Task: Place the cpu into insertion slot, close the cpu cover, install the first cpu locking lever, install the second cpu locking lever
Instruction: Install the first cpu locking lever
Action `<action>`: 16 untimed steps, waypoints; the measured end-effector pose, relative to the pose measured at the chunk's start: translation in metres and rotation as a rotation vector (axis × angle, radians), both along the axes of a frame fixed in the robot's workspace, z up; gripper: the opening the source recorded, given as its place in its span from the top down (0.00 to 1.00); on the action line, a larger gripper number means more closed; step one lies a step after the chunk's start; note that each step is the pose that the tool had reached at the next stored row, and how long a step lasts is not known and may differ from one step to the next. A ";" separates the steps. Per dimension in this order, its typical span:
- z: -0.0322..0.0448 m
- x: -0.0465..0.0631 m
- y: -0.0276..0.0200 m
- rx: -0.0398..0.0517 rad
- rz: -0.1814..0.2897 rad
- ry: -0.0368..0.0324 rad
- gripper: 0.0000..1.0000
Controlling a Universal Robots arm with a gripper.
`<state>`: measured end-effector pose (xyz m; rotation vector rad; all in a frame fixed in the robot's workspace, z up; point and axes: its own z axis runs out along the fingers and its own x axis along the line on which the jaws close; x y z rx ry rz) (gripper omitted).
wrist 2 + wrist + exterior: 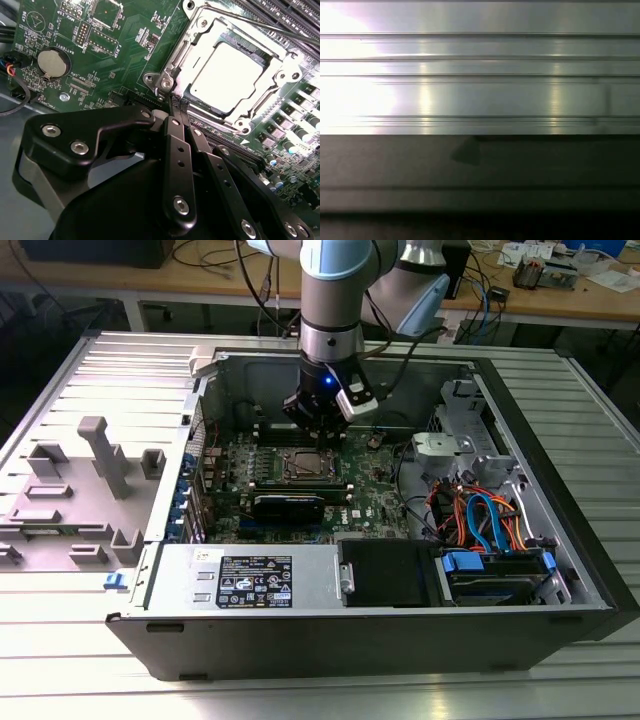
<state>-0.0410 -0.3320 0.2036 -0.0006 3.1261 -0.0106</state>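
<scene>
The cpu [227, 75], a pale grey square, lies in the insertion slot [305, 466] on the green motherboard. The silver cpu cover [196, 47] lies flat around it, with the chip showing through the window. A thin lever rod [270, 26] runs along the socket's far side. My gripper [177, 104] hangs just above the socket's corner, its black fingers [176, 145] pressed together with nothing seen between them. In the exterior view the gripper [316, 436] stands upright over the socket inside the open computer case.
A coin battery [52, 62] and long black memory slots [295, 15] flank the socket. The case holds a power supply [250, 580], a black block [290, 506] and a drive cage with blue and orange cables [490, 530]. A grey fixture tray [90, 480] lies at the exterior view's left.
</scene>
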 end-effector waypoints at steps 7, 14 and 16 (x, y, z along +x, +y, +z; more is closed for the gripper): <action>-0.0001 0.000 0.0013 0.0092 0.000 -0.0001 0.89; 0.0023 0.000 0.0007 0.0108 0.000 0.0001 0.89; 0.0023 -0.001 -0.0001 0.0124 0.000 0.0000 0.89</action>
